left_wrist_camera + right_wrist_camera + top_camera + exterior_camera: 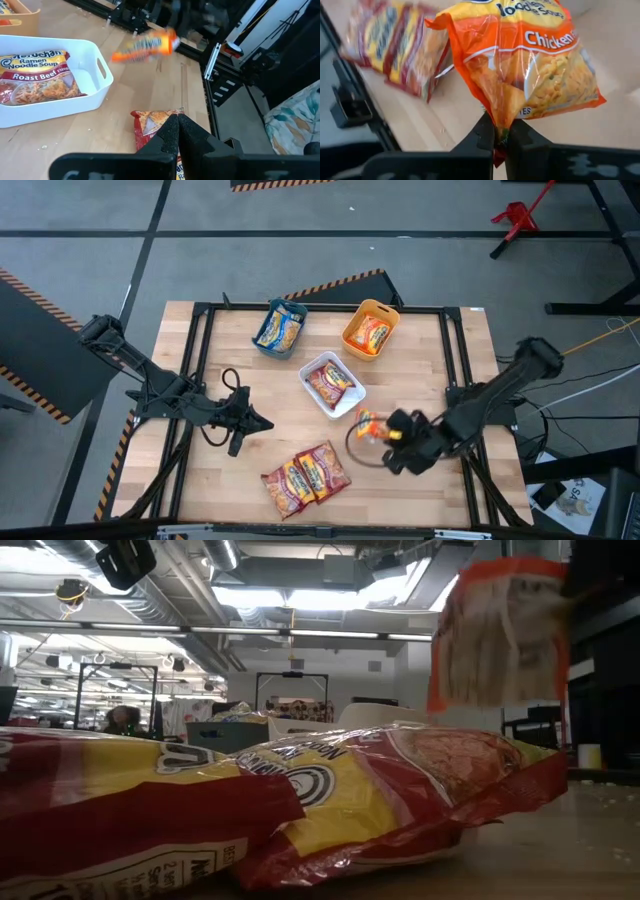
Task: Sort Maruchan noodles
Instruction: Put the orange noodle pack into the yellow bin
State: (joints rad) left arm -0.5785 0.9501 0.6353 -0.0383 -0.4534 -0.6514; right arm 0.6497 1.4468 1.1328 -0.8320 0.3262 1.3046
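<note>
The right end effector (383, 434) is pinching an orange packet (368, 424) by one corner, lifting it clear of the desk (420, 350). The orange bin (371, 329) is lying well beyond it, past the white bin (331, 383). The left end effector (262, 423), fingers together and empty, is waiting beside two red packets (305, 476).

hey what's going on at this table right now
A two-armed robot is sorting ramen packets into bins. The right gripper is pinching an orange packet by its edge, lifted above the table near the white bin, which holds a dark red packet. Two more dark red packets lie at the front. The blue bin and orange bin each hold packets. The left gripper waits, shut and empty.
</note>
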